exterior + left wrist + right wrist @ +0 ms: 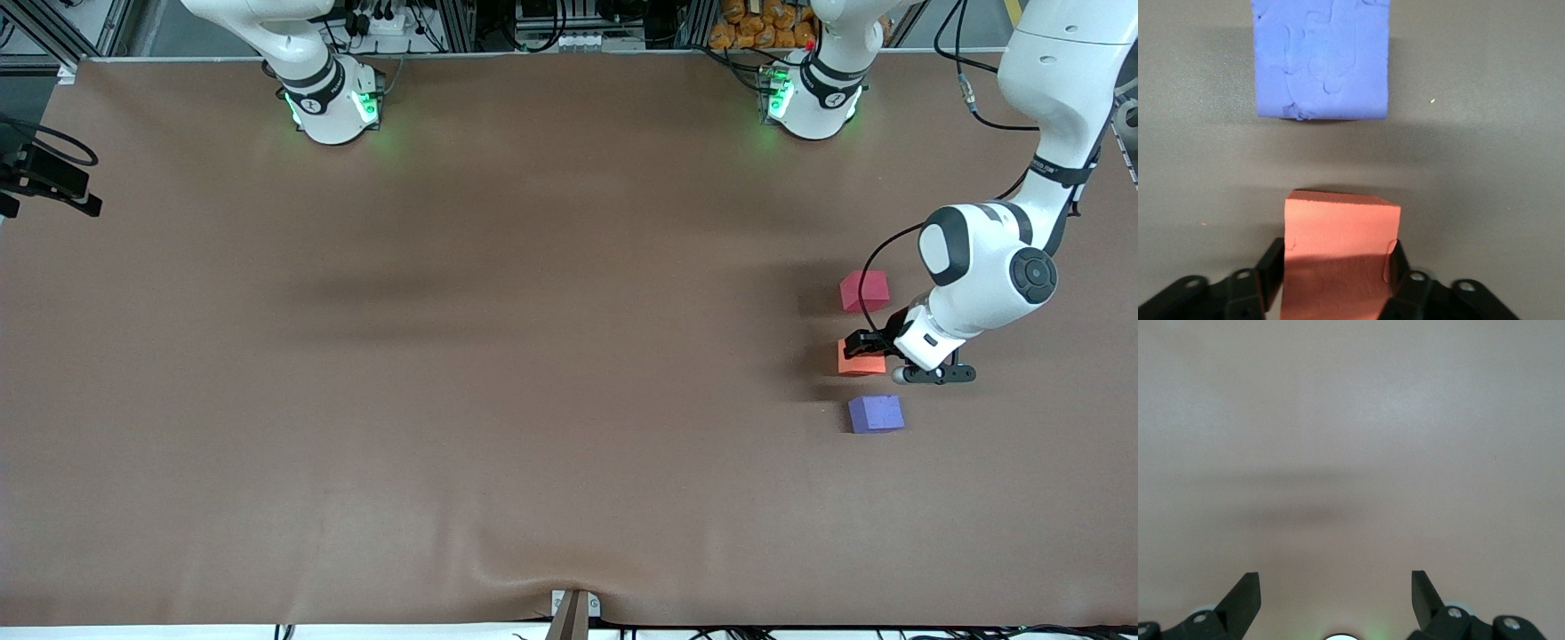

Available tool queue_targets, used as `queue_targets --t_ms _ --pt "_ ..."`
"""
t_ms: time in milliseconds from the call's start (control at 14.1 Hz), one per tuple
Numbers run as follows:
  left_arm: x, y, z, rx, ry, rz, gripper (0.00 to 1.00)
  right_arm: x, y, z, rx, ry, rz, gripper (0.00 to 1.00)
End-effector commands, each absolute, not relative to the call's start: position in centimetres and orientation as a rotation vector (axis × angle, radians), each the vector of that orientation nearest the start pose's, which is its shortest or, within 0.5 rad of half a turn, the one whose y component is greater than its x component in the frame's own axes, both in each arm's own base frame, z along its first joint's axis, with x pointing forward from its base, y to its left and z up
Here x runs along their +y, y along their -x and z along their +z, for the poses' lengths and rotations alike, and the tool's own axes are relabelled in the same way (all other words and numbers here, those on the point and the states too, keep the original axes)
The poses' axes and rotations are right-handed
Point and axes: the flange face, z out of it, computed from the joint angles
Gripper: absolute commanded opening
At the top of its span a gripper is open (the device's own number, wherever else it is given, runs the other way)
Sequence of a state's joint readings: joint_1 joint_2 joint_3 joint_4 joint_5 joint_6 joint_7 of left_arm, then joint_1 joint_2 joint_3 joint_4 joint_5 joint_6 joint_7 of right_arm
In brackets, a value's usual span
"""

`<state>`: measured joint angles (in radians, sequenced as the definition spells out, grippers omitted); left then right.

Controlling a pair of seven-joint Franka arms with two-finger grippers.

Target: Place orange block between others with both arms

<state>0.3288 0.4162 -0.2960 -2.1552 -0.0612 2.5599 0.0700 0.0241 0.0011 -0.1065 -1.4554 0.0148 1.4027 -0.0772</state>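
Orange block (861,362) between foam cubes

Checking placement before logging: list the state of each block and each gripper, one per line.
orange block: on the table between the other two cubes, left gripper's fingers at its sides.
red-pink cube: resting on the table, untouched, farther from the front camera than the orange block.
purple-blue cube: resting on the table, untouched, nearer.
left gripper: down around the orange block.
right gripper: open, empty, over bare table.
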Motion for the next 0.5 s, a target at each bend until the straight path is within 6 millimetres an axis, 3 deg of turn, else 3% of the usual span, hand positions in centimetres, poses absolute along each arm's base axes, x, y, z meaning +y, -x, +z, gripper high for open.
queue_targets --t_ms 0,213,427 --pt "2.4 -57.1 22.5 -0.082 3.289 -0.064 1.00 -4.3 -53.3 66.7 0.011 3.130 0.085 1.00" --pt "3.0 -57.5 24.6 -0.093 3.277 -0.115 1.00 -4.6 -53.3 66.8 0.020 3.130 0.081 1.00" --pt "3.1 -58.0 29.7 -0.074 3.259 -0.118 1.00 -4.5 -53.3 66.8 0.018 3.131 0.083 1.00"
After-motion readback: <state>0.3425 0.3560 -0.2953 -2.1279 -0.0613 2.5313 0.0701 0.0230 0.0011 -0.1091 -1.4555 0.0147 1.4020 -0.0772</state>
